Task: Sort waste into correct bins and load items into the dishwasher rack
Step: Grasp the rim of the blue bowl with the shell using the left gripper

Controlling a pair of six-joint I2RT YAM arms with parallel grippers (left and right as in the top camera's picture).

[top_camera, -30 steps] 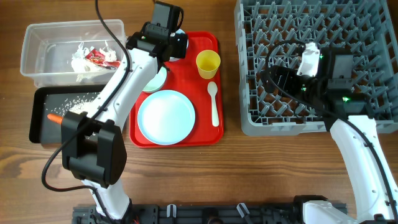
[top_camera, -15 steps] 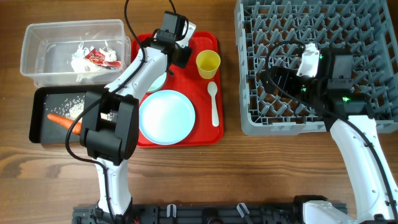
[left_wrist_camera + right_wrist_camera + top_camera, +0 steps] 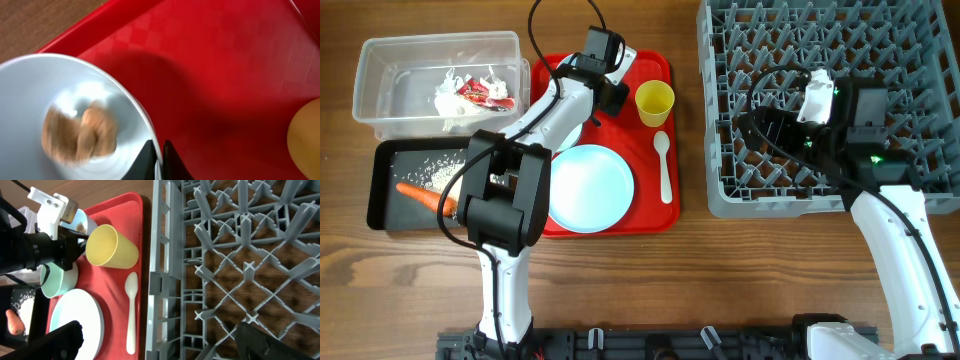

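Left wrist, grip: fingers [image 3: 145,161] of the left gripper [image 3: 159,152] are pressed together on the rim of the light-blue bowl [image 3: 30,100].
Left wrist, contents: brown scraps [image 3: 80,132] are seen inside, left of the fingers; the yellow cup [image 3: 307,135] lies to their right.
Overhead, target: the black tray [image 3: 388,155] is judged the scraps' bin; it lies well apart, left of the closed fingers, beyond the red tray [image 3: 650,215].
Overhead, other arm: the right gripper [image 3: 772,125] is held over the rack [image 3: 910,40], farther from the bowl.
Right wrist, fingers: spread wide, nothing held.

1 ea: plate [image 3: 588,188], cup [image 3: 654,101], spoon [image 3: 665,165]; 2 bowls [image 3: 55,282], 2 bins [image 3: 390,85].
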